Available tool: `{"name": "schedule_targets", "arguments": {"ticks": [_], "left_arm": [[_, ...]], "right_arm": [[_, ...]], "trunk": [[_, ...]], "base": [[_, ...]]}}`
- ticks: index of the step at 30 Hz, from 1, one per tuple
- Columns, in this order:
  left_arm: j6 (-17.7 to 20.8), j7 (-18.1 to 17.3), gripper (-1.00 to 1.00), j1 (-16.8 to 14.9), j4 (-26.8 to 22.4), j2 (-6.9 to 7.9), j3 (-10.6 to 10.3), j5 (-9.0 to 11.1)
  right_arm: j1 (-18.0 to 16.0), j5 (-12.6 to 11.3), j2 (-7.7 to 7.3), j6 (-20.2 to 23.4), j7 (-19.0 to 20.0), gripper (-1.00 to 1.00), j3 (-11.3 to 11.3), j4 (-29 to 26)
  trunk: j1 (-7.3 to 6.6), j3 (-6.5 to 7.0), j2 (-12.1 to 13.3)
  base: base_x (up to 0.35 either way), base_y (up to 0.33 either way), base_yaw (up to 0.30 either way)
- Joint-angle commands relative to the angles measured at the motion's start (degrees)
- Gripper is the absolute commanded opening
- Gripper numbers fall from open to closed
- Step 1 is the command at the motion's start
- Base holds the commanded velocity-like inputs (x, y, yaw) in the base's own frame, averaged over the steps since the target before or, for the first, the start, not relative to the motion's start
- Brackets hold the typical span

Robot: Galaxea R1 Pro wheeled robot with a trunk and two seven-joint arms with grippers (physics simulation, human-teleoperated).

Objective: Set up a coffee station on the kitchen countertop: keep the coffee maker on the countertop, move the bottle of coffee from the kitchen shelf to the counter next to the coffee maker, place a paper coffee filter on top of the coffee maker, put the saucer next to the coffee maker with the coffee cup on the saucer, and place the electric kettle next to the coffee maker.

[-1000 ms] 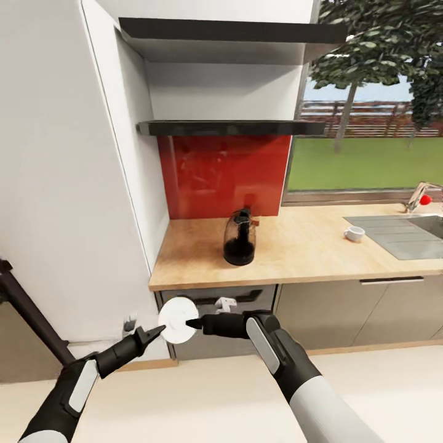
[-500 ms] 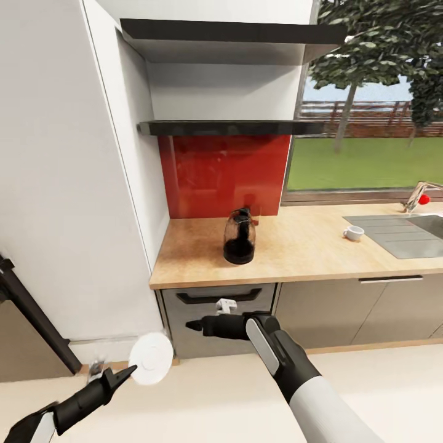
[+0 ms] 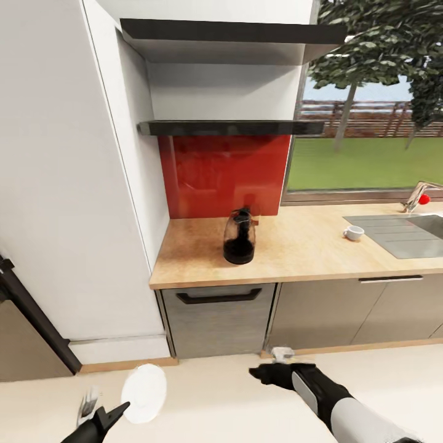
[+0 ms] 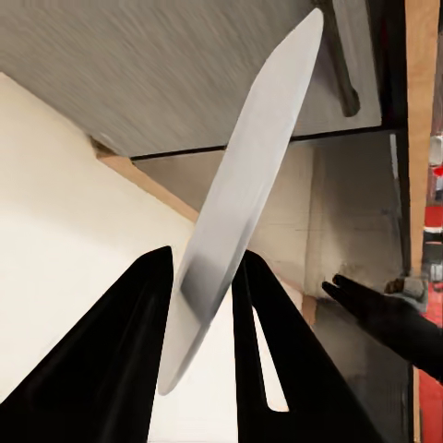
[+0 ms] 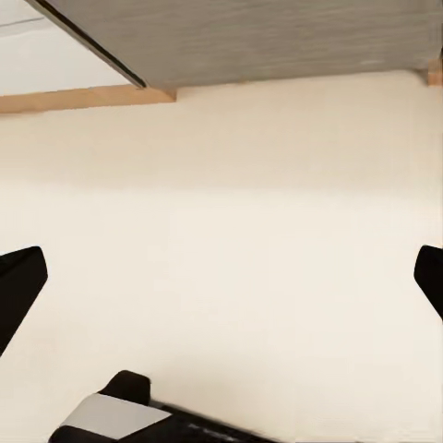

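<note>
White saucer (image 3: 144,393) pinched at its rim by left pincer (image 4: 201,305), low over the floor, well short of the worktop (image 3: 295,246); right pincer (image 3: 258,373) spread, empty; best to lift level, keep the rim grip firm, set it just beside the coffee maker (image 3: 239,237); cup (image 3: 354,233) waits near the sink (image 3: 400,234).

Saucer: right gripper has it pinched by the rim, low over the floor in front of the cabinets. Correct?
Not quite: it's the left gripper that pinches the saucer by its rim, as the left wrist view shows. The right gripper is open with nothing between its fingers. The rest holds: low over the floor, before the cabinets.
</note>
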Motion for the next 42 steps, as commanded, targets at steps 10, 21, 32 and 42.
{"name": "schedule_targets", "arguments": {"ticks": [10, 21, 32, 42], "left_arm": [[-5.2, -14.8, -1.00, 0.4, 8.4, 0.63, 0.3, -0.4], [-6.7, -32.3, -1.00, 3.2, 13.5, 7.89, 0.5, 0.2], [-12.6, -19.4, -1.00, 3.3, 15.2, 7.23, 0.6, 0.3], [-15.3, -15.9, -1.00, 3.3, 15.1, 6.43, 0.7, 0.3]], "right_arm": [[0.3, 0.1, -8.65, -14.0, 0.3, 1.00, 0.3, 16.1], [1.9, -0.2, -11.86, -14.3, -0.2, 1.00, 0.2, 16.6], [2.2, -0.2, -12.34, -14.2, -0.2, 1.00, 0.2, 16.6], [2.8, -0.2, -15.45, -14.2, -0.2, 1.00, 0.3, 16.7]], "trunk": [[0.03, -0.11, -0.1], [0.03, -0.11, -0.1], [0.03, -0.11, -0.1], [0.03, 0.07, -0.1]], "base": [[0.000, 0.000, 0.000], [0.000, 0.000, 0.000], [0.000, 0.000, -0.001], [0.000, 0.000, -0.236]]}}
